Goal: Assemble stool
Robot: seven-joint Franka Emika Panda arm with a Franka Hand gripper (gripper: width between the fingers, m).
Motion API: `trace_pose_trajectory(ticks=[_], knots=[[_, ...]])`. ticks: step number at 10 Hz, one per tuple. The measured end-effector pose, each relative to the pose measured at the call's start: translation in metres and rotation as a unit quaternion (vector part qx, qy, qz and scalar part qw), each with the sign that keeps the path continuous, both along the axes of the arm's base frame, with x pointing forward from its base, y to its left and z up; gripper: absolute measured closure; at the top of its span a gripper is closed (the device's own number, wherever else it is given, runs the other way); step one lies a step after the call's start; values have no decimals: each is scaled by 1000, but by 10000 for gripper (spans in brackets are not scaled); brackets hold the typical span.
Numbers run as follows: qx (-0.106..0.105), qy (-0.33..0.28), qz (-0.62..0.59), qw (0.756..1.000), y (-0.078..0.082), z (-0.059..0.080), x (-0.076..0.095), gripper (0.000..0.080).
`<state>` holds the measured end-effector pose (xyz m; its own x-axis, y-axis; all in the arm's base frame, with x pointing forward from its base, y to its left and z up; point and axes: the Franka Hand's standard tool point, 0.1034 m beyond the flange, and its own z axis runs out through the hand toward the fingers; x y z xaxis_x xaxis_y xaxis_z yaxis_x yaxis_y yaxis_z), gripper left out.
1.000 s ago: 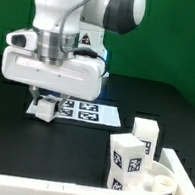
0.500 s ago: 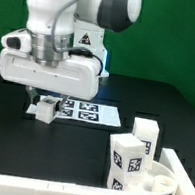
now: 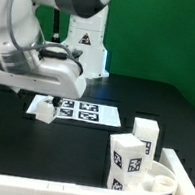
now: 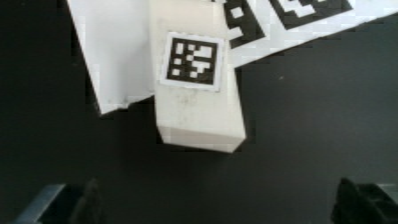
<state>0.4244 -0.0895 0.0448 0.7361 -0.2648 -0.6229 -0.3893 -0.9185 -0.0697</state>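
Since the earlier frames the arm has swung up and toward the exterior view's left, and the hand (image 4: 214,203) now hangs spread wide and empty above a white leg (image 4: 196,88) lying on the black desk (image 3: 137,91) at the marker board (image 3: 88,111)'s edge. Relative to that board, the seat (image 3: 156,177) with its upright legs (image 3: 126,161) sits well off toward the exterior view's right. This loose leg looks rigid, light and probably slick, so gripping its flat long sides mid-length seems safest.

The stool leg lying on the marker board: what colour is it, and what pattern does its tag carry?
White stool leg, with a black-and-white square tag; clearest in the wrist view.
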Motion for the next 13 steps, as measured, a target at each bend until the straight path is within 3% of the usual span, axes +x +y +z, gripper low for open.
trace_pose_trajectory(ticks=[4,5,6,8,11,13], knots=[[53,145,-13,988,2,-6,-11,151],[62,180,-13,982,2,-16,-12,151],[44,155,-7,987,-1,-26,-3,151],[45,156,-11,987,0,-25,-7,151],[44,197,-25,979,19,-37,-41,151],[42,206,-34,977,17,-36,-45,151]])
